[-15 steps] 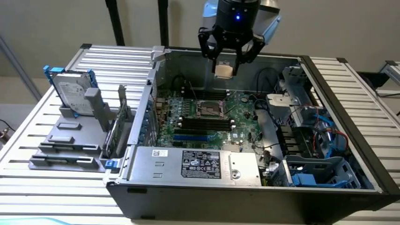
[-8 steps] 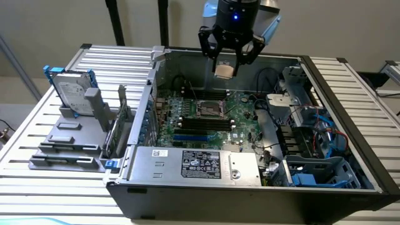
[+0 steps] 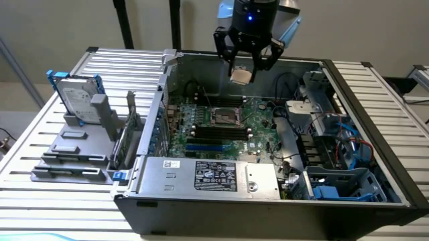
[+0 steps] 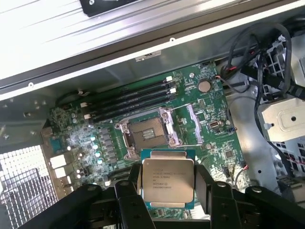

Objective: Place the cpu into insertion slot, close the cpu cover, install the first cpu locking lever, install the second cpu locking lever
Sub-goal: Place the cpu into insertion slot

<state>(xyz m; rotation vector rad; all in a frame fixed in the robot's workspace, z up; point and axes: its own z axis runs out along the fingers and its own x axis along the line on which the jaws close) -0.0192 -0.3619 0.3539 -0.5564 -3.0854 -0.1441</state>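
Cpu (image 4: 167, 181) sits pinched in your pincer (image 4: 168, 190). One dark finger (image 4: 133, 191) presses on each of two opposite edges, and the printed lid faces the wrist camera. It hangs in the air above the green board (image 4: 90, 143), apart from the socket.

Just past it on the board you see the insertion slot (image 4: 145, 133), a dark square with a silvery rim, lying uncovered. The cpu cover (image 4: 172, 128) is swung up off the slot and stands open along one side of it.

Beyond the slot the long black memory slots (image 4: 131, 98) run side by side, with a round coin cell (image 4: 204, 86) near their end. Farther still is the grey metal wall of the computer case (image 4: 143, 52).

In the exterior view the grey power supply box (image 3: 208, 175) comes nearest, against the case's near wall. Then comes the board. Your pincer hangs over the far half of the case, cpu between the fingertips, well above the board.

The case lies open on a slatted table (image 3: 27, 201). A hard drive (image 3: 75, 99) stands in a grey rack (image 3: 74, 150) at the exterior view's left, beside the case.
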